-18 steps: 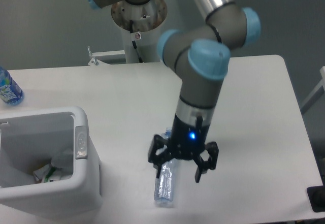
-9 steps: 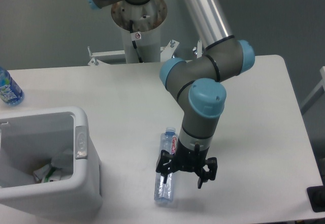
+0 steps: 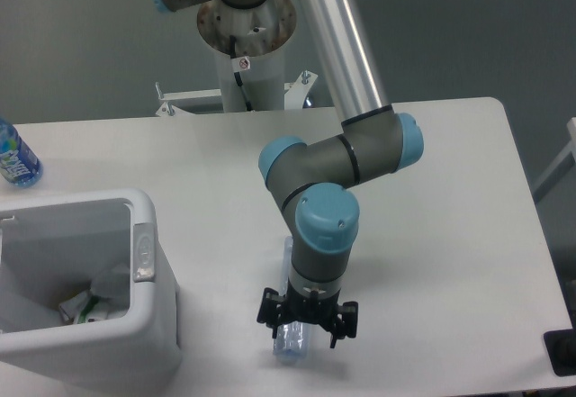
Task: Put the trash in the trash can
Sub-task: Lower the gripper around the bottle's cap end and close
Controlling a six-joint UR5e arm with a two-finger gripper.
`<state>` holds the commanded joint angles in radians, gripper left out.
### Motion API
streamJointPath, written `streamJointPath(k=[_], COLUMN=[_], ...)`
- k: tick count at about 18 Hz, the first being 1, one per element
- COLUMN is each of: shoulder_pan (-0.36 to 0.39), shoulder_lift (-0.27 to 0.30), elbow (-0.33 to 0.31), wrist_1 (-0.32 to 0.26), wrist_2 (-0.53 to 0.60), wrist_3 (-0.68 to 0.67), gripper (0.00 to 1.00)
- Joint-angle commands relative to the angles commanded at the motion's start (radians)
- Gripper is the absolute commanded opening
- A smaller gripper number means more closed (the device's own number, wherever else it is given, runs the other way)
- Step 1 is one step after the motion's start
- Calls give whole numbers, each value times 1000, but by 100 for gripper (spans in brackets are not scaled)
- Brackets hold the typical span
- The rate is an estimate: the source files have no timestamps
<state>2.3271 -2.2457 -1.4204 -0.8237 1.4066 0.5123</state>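
Now lower than half a second ago, end effector (image 3: 307,326) spread wide, straddling the crushed bottle (image 3: 292,341) lying flat on the surface (image 3: 450,235). Not yet clenched. Trash can (image 3: 144,325) unmoved, well left, crumpled paper (image 3: 90,302) inside.

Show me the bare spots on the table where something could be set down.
The table is bare on its right side, from the arm to the right edge, and along the back between the blue-labelled bottle and the arm's base. It is crowded at front left: the trash can, then the gripper over the crushed bottle.
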Motion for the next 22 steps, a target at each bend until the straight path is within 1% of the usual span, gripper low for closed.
streamJointPath(k=[3,8,13,21,22], shoulder_pan=[-3,-8,-9,-9,-9], shoulder_lift=[-12,-17,-46,-54,-60], elbow=[-3,-8,0,-3,1], wrist_1=[0,0,0,0,0], wrist_2=[5,6,26,29,37], wrist_3=[0,2,3,3,2], gripper=[100,100,100,100,98])
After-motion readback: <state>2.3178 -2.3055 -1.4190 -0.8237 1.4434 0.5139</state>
